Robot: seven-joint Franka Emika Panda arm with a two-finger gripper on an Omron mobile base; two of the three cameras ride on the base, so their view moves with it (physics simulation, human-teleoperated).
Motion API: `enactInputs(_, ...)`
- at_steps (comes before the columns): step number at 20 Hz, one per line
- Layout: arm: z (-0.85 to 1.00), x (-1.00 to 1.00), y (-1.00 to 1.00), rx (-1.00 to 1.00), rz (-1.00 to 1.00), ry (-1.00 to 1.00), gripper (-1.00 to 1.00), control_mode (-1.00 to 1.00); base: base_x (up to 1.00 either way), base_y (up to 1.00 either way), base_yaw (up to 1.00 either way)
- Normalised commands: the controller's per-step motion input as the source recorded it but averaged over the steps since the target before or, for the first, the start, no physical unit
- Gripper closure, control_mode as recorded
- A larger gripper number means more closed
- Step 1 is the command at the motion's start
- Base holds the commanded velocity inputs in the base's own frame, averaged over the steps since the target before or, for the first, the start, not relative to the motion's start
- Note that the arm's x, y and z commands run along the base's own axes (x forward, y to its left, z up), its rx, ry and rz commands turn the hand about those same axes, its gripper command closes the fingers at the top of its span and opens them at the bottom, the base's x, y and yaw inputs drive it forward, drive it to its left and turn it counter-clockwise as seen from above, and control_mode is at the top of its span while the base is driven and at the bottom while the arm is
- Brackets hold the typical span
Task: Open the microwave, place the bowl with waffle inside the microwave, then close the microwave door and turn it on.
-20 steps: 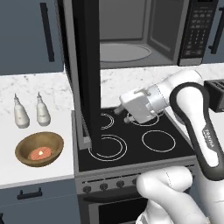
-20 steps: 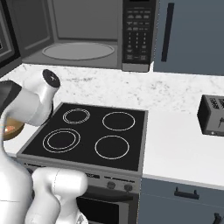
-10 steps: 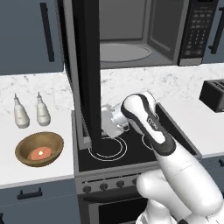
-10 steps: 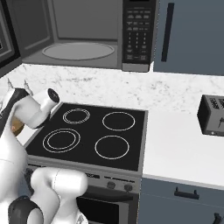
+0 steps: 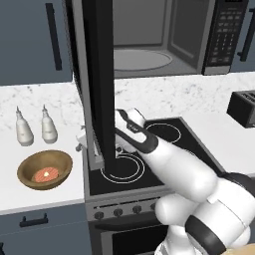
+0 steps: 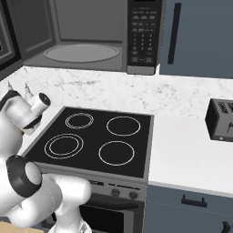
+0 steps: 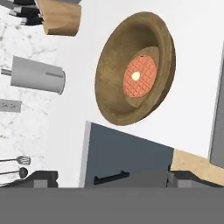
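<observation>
The microwave (image 5: 164, 40) stands with its door (image 5: 99, 84) swung wide toward the camera, edge-on in the left base view, and the grey cavity with its round glass plate (image 6: 84, 53) lies bare behind it. The arm reaches low across the front left of the cooktop (image 6: 98, 141), and its pincer (image 5: 85, 144) pokes out to the left past the lower edge of the door, over the stove's left rim. The jaws are spread as wide as they go and hold nothing.

The bowl (image 5: 45, 169) sits on the white counter (image 5: 30, 191) just left of the stove, a little beyond the pincer and lower down, apart from it. The waffle (image 5: 45, 175) lies flat in the bowl's bottom. In the hand view the bowl (image 7: 135, 68) is ahead of the fingertips (image 7: 41, 177), well clear of them, with the waffle (image 7: 140, 76) in its middle.

Two small white bottles (image 5: 35, 127) stand on the counter behind the bowl. A toaster (image 6: 220, 120) rests on the counter far off to the other side of the stove.
</observation>
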Motion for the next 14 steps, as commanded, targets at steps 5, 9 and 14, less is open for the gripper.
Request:
enactInputs(5,-0.48,0.18,0.01,-0.06,0.00,0.04,-1.00,-1.00,0.00,0.00,0.00)
enactInputs(9,-0.46,0.41,0.25,-0.08,0.00,0.03,-1.00,-1.00,0.00,0.00,0.00)
enactInputs(14,-0.27,0.47,0.35,-0.07,0.00,0.01,-1.00,-1.00,0.00,0.00,0.00)
